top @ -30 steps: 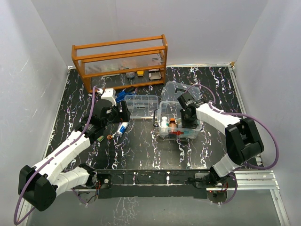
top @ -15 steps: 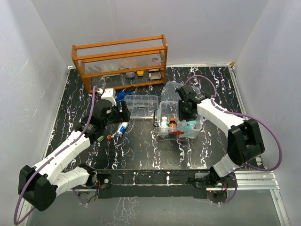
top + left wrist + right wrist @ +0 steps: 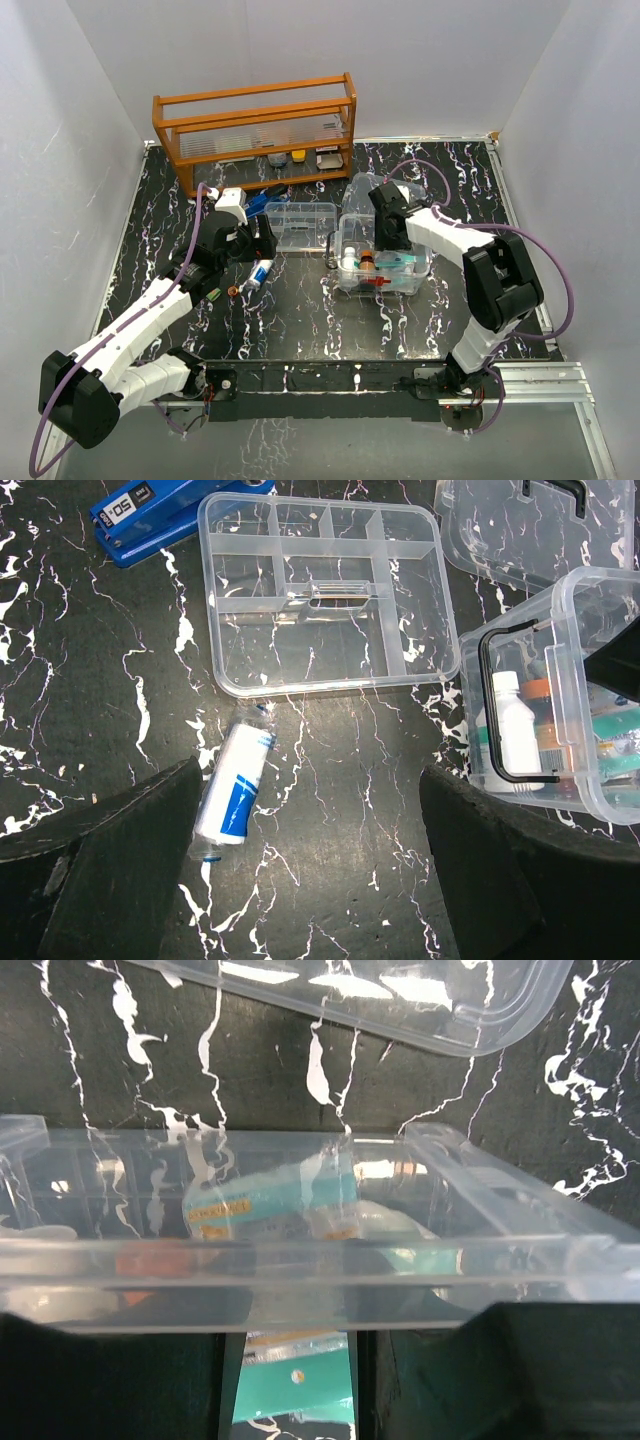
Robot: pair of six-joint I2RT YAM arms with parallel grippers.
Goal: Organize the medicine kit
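On the black marbled bench (image 3: 300,325), a little right of centre: the medicine kit (image 3: 415,282), standing open, red latch on its 6 o'clock side. Inside, a white bottle (image 3: 510,730), an orange vial (image 3: 540,692) and a teal packet (image 3: 270,1195). At 12 o'clock of the kit, just beside it, the clear lid (image 3: 500,535) with dark handle, lying flat. At 9 o'clock of the kit, near but apart, the clear divided tray (image 3: 330,600). At 7 o'clock of the tray, close to its corner, a white tube (image 3: 232,795) with blue label, lying on its side. At 11 o'clock of the tray, a blue stapler (image 3: 160,510). At 12 o'clock of the bench, against the wall, the orange wooden rack (image 3: 255,125).

Above the tube and the tray, the left pincer (image 3: 310,770), spread wide, gripping nothing. Inside the kit, the right pincer (image 3: 292,1345), pointing down; fingers partly apart, something teal showing in the gap; cannot tell whether pinching it or only standing around it.
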